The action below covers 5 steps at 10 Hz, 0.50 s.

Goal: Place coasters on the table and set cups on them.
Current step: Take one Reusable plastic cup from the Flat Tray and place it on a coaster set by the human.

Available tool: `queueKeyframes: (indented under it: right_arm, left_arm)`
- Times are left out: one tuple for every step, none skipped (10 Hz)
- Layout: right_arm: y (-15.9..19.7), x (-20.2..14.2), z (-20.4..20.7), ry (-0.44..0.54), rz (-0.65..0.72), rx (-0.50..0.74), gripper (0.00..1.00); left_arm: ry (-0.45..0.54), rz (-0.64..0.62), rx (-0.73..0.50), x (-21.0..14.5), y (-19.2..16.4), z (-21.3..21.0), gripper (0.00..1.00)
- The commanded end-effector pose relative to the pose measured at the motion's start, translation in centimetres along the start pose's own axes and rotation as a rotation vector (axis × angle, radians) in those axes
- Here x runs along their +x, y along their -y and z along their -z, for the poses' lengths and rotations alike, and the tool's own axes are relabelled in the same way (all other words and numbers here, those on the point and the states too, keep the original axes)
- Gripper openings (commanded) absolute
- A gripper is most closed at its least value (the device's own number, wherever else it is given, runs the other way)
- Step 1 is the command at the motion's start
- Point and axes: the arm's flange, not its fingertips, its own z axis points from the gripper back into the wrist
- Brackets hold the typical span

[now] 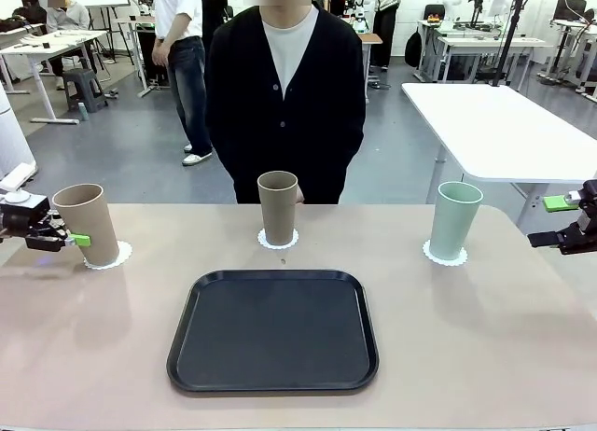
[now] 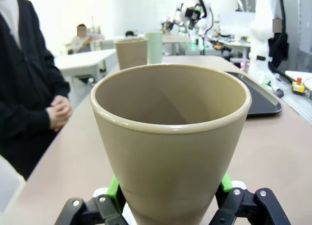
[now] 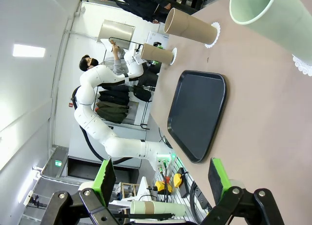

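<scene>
Three cups stand in a row on the far half of the beige table (image 1: pixel 485 338), each on a white lacy coaster. The left tan cup (image 1: pixel 86 224) leans slightly over its coaster (image 1: pixel 114 257), and my left gripper (image 1: pixel 75 237) is shut on its lower part. In the left wrist view this cup (image 2: pixel 168 137) sits between the green pads (image 2: pixel 115 190). The middle tan cup (image 1: pixel 277 207) stands on its coaster (image 1: pixel 278 242), in front of the person. The mint green cup (image 1: pixel 454 219) stands on its coaster (image 1: pixel 445 256). My right gripper (image 1: pixel 550 221) hangs open to its right, and it (image 3: pixel 161 178) holds nothing.
A black rounded tray (image 1: pixel 273 330) lies bare in the middle near my side of the table. A person in a black cardigan stands at the far edge with hands clasped (image 2: pixel 59 110). A white table (image 1: pixel 504 123) stands behind on the right.
</scene>
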Motion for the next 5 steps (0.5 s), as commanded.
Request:
queueKeyframes:
  right_arm:
    - [0.03,0.15,0.08,-0.001,-0.001,-0.002,1.0]
    - [0.03,0.15,0.08,-0.001,-0.001,-0.002,1.0]
    - [0.03,0.15,0.08,-0.001,-0.001,-0.002,1.0]
    - [0.03,0.15,0.08,-0.001,-0.001,-0.002,1.0]
    - [0.03,0.15,0.08,-0.001,-0.001,-0.002,1.0]
  left_arm:
    - [0.018,0.051,-0.038,-0.03,-0.23,-0.38,0.85]
    - [0.022,0.057,-0.044,-0.15,-0.22,-0.38,0.85]
    - [0.026,0.058,-0.05,-0.19,-0.21,-0.36,0.85]
    - [0.027,0.055,-0.056,-0.3,-0.21,-0.33,0.85]
    - [0.018,0.051,-0.061,-0.57,-0.22,-0.18,0.85]
